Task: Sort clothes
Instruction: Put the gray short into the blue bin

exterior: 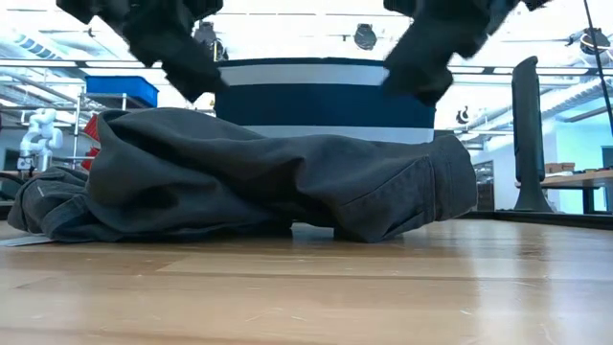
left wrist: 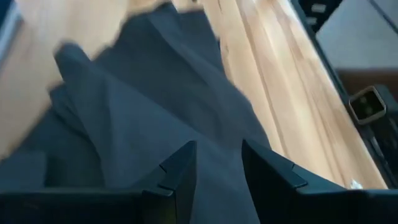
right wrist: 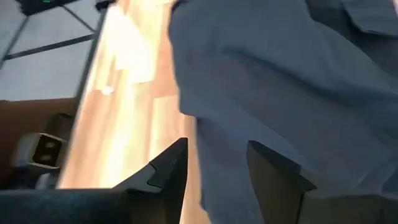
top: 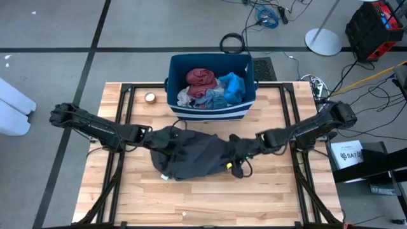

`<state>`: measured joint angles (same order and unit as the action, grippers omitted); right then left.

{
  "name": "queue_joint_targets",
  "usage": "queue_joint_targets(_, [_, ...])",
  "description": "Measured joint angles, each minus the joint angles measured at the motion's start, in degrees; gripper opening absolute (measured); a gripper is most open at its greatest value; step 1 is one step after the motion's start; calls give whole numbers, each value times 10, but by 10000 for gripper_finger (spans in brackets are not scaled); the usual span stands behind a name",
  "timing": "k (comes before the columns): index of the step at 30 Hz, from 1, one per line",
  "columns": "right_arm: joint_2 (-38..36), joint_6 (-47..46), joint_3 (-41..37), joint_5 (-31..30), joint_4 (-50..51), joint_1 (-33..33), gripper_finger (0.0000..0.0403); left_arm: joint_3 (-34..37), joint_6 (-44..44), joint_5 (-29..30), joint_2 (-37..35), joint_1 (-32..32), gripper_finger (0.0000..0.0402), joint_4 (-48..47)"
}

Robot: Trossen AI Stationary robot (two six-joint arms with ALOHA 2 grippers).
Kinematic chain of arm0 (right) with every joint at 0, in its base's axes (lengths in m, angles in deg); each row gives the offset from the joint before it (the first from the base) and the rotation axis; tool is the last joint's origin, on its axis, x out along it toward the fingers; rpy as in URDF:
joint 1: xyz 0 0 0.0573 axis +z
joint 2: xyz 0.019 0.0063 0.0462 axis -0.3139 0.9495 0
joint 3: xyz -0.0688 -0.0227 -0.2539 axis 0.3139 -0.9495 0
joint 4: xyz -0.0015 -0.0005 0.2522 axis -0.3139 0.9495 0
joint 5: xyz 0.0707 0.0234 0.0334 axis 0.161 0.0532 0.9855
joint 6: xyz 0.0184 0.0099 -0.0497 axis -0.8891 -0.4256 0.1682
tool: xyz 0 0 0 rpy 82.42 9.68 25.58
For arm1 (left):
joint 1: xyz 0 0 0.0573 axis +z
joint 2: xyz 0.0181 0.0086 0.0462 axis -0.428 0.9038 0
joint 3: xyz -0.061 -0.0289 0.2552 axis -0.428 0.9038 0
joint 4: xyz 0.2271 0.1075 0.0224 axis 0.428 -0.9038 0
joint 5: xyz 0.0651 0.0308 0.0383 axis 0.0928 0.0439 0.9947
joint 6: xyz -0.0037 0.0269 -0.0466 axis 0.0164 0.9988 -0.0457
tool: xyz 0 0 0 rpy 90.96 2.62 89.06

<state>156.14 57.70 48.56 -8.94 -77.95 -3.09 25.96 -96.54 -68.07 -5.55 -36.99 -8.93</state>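
One dark grey garment point(top: 194, 154) lying crumpled on the table point(top: 210, 203), just in front of the bin point(top: 212, 109) holding maroon and blue clothes point(top: 213, 86). Left gripper point(top: 170, 141) and right gripper point(top: 238, 151) hovering at opposite ends, jaws released, grasping nothing.

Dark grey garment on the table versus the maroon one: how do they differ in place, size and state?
The dark grey garment lies on the wooden table; the maroon garment sits inside the blue bin. The dark grey garment is much larger and spread wide; the maroon garment is bunched small. Both grippers, left and right, are at the grey one, none at the maroon. Both are crumpled soft fabric.
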Motion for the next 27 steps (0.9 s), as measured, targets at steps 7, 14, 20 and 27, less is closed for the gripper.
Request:
queue_joint_targets(7, [1, 16, -57, -97, -15, 33, 153, 0, -42, 45, 9, -5, 137, -63])
queue_joint_targets(14, [1, 18, -60, -137, -25, 33, 153, 0, -71, 66, 77, -5, 137, -47])
queue_joint_targets(20, [1, 18, -60, -134, -27, 33, 153, 0, -97, 67, 183, -6, 137, 8])
queue_joint_targets(27, [1, 17, -60, -134, -27, 33, 153, -3, -98, 42, 270, -26, 74, 150])
